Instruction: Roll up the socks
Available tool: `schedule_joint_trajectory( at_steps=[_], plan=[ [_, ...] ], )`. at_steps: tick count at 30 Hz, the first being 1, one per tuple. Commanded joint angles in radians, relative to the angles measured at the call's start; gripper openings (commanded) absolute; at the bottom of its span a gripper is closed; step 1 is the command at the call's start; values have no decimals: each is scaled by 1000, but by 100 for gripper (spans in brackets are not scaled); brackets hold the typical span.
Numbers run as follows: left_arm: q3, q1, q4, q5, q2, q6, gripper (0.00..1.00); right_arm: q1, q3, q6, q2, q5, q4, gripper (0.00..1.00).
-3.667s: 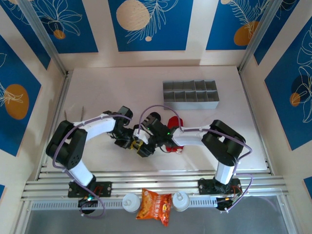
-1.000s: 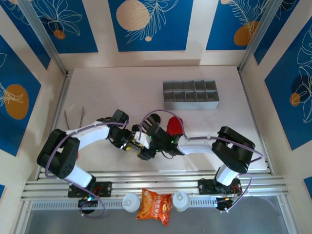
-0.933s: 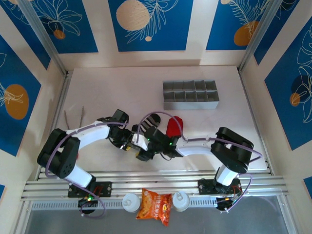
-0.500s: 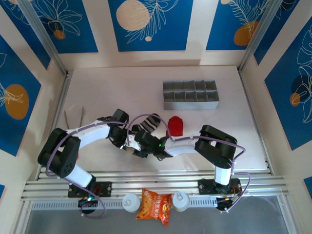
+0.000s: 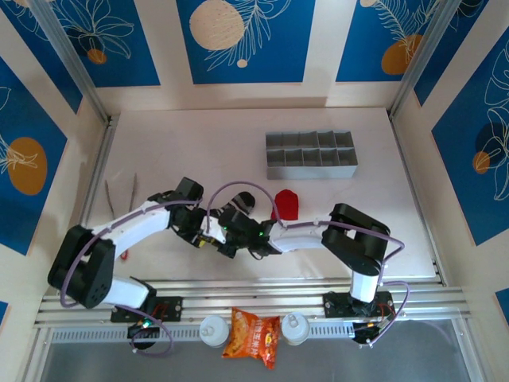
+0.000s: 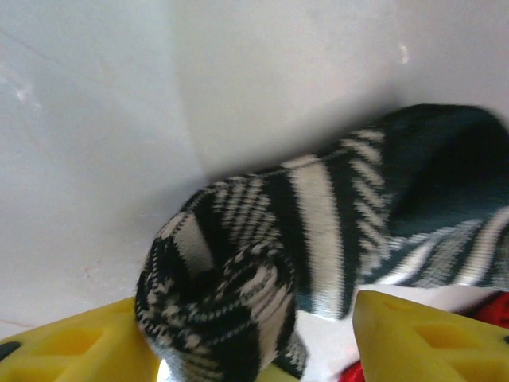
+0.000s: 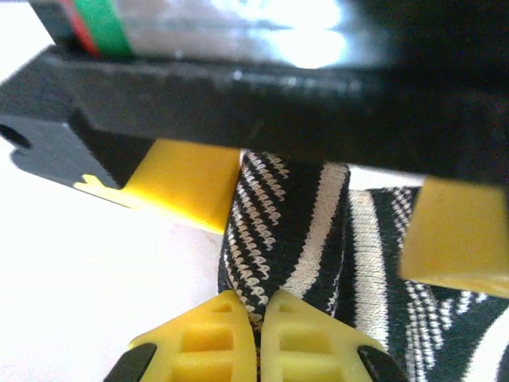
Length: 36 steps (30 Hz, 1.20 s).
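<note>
Left gripper (image 6: 246,306): spread wide, with its yellow fingers set either side of the curled end of the striped sock (image 6: 318,231). Nothing is clamped by it.
Striped sock: laid on the white table (image 5: 191,151) near the front middle, between the two wrists. One end is curled into a loose roll and the rest is stretched out flat beyond it.
Right gripper (image 7: 256,298): closed to the tips, which are pressed against the upright fold of the striped sock. Whether a pinch of fabric is caught cannot be told.
Red sock (image 5: 287,204): lying flat just to the right of the striped one, not yet rolled.
Compartment tray (image 5: 310,169): well apart at the back right and not involved.
Step in hand: judged to be the rolling of the striped sock, at an early stage, since only one end is curled.
How it is done well: the fold is best kept pinned by the closed right tips while the left fingers are brought in around the whole coil, not a single layer. The coil should then be turned along the sock's length toward the flat end. Light tension should be kept so that the loose roll is not allowed to spring open.
</note>
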State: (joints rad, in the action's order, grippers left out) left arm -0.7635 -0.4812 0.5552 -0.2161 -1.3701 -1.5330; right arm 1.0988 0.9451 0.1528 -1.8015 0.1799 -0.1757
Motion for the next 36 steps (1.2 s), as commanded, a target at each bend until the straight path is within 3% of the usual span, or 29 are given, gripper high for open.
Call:
schedule_joint_trajectory(
  at_steps=[1,4,12,22,34,36],
  plan=[
    [4,26,78,-5,109,-2,68,-101,-77,-168,-18,-133,158,0],
    [20,39,71,-4,135,6,70,-145,-98,-227,-22,-248,140,0],
    [46,38,70,-39,144,19,66,-221,-95,-305,-46,-419,134,0],
    [53,-35,-79,-86,64,22,55,-325,27,-402,-142,-625,225,0],
    [54,-60,-165,-43,-97,44,56,-343,146,-385,-216,-675,361,0],
    [45,-60,-181,-27,-137,48,54,-339,144,-375,-213,-655,366,6]
  ],
)
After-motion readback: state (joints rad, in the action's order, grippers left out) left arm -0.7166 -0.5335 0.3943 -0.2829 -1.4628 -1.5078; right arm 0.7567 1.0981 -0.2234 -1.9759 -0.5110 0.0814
